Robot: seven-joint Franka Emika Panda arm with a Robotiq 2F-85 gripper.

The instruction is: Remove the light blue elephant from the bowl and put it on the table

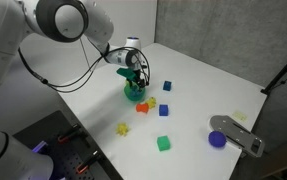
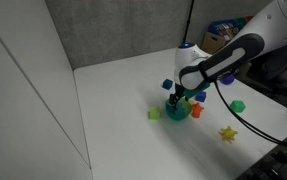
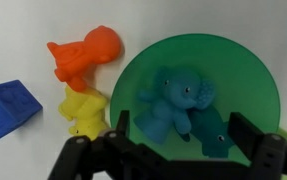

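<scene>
**Open hand over the elephant in the bowl**

We find the hand [image 3: 183, 128] open. Its two dark fingers [image 3: 247, 135] are spread wide, and the elephant [image 3: 173, 103] lies in the gap between them, just beyond the tips. The elephant rests inside the bowl [image 3: 245, 68], on the side toward the orange toy [image 3: 83, 52]. In both exterior views the hand hangs straight down, right over the bowl. We cannot tell whether the fingertips are below the rim.

We judge the elephant to be very light and either rubbery or smooth plastic. Its rounded shape could let it squirt out of a pinch. We would close across the thick body, not on an ear or the trunk. The bowl looks light too, and it may tip or lift if a finger catches its wall.

The elephant is pale blue and plump, with broad ear flaps and small dark eyes. A darker teal lump touches it near one finger, and that is a separate toy.

The orange toy and a yellow toy [image 3: 83, 112] sit on the bench [image 1: 208, 85] just outside the bowl, out past one finger. A blue block [image 3: 8, 108] lies farther out that way.
</scene>
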